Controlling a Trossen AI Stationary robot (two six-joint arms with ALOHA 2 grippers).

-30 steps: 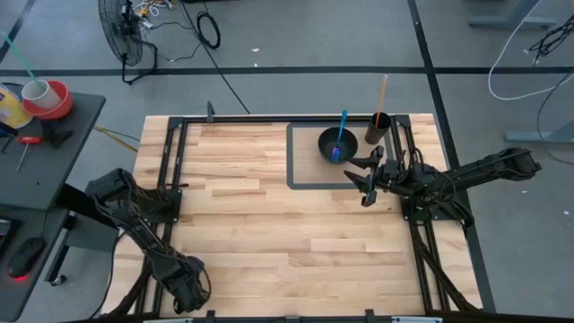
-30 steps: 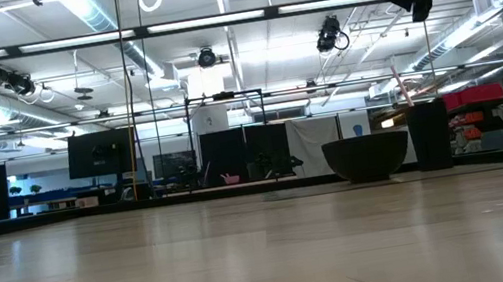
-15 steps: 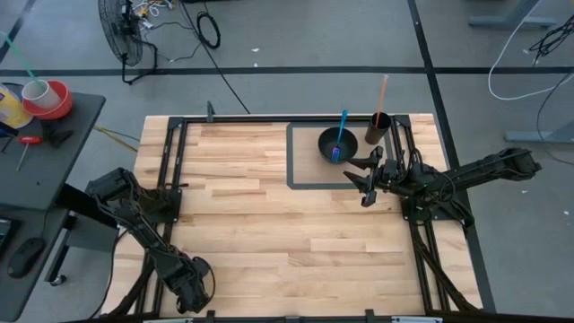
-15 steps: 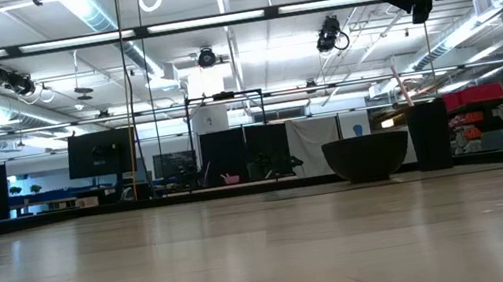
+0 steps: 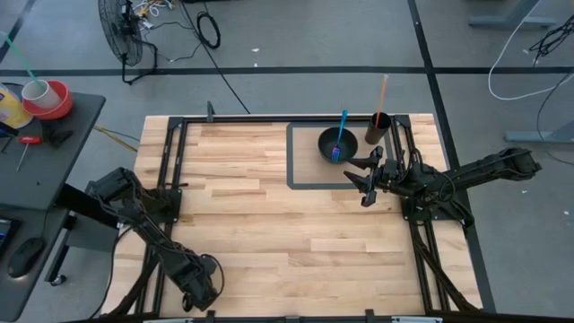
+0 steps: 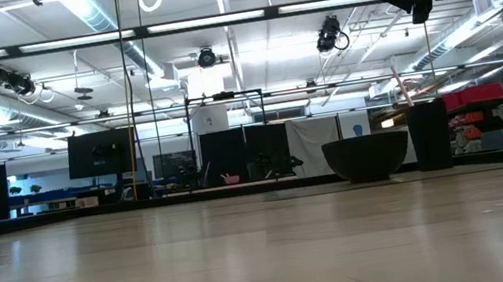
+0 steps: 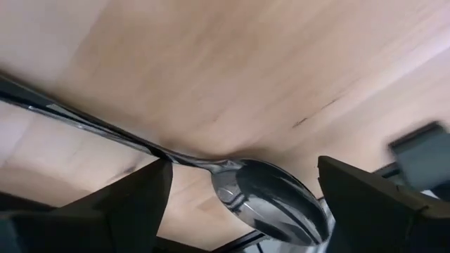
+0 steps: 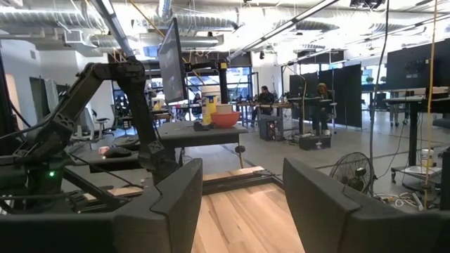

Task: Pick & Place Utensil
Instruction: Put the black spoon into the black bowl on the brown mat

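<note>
Reaching low at the frame's lower left, left gripper point(image 5: 202, 292) fingers spread around metal spoon point(image 7: 271, 197) on counter point(image 5: 269, 215) | not yet grasped | right gripper point(image 5: 366, 175) released, mid-right | bowl point(image 5: 337, 144) holds blue utensil point(image 5: 340, 135).

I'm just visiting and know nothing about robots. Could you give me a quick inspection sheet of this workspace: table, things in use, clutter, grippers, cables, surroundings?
Surface: wooden table with a dark-outlined mat at the far right.
Job's things: black bowl on the mat, holding a blue utensil; dark cup beside it with a stick standing in it; metal spoon lying on the wood under the left gripper.
Clutter: nothing seen on the table.
Grippers: left gripper at the near left edge, fingers open astride the spoon; right gripper raised near the bowl, open and empty.
Cables: loose leads on the floor beyond the table.
Surroundings: fan, side table with a red bowl, people far off in the room.
</note>
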